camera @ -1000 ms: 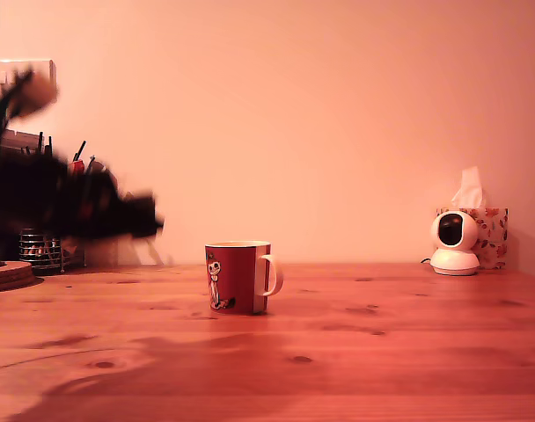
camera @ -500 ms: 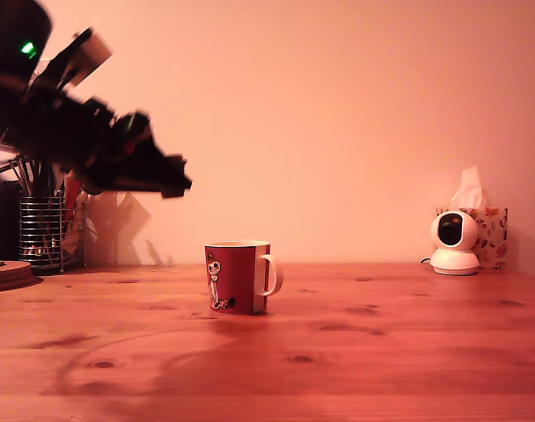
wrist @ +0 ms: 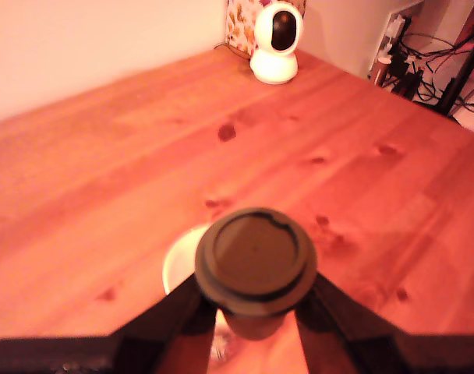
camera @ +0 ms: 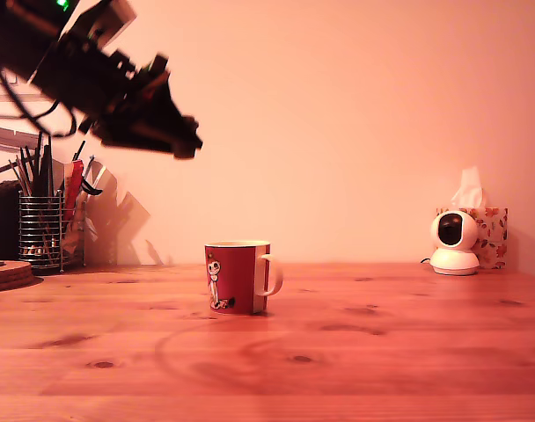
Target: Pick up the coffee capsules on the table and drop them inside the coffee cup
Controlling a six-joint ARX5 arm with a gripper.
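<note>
Gripper (wrist: 255, 308): we see both dark fingers (wrist: 168, 312) pinching a dark capsule (wrist: 256, 257) below its wide rim, flat end toward the wrist camera.
Arm: in the exterior view we find it raised at upper left, tip (camera: 185, 145) angled down, high above the table (camera: 338, 360).
Coffee cup (camera: 237, 277): red, upright on the table, white handle on the exterior view's right, cartoon figure on its side; in the wrist view its white rim (wrist: 181, 257) shows partly behind the capsule.
Writing: we read no text on capsule or cup.
Surroundings: wire utensil holder (camera: 41, 233) at far left, white camera (camera: 453, 242) and tissue box (camera: 489, 233) at far right.
</note>
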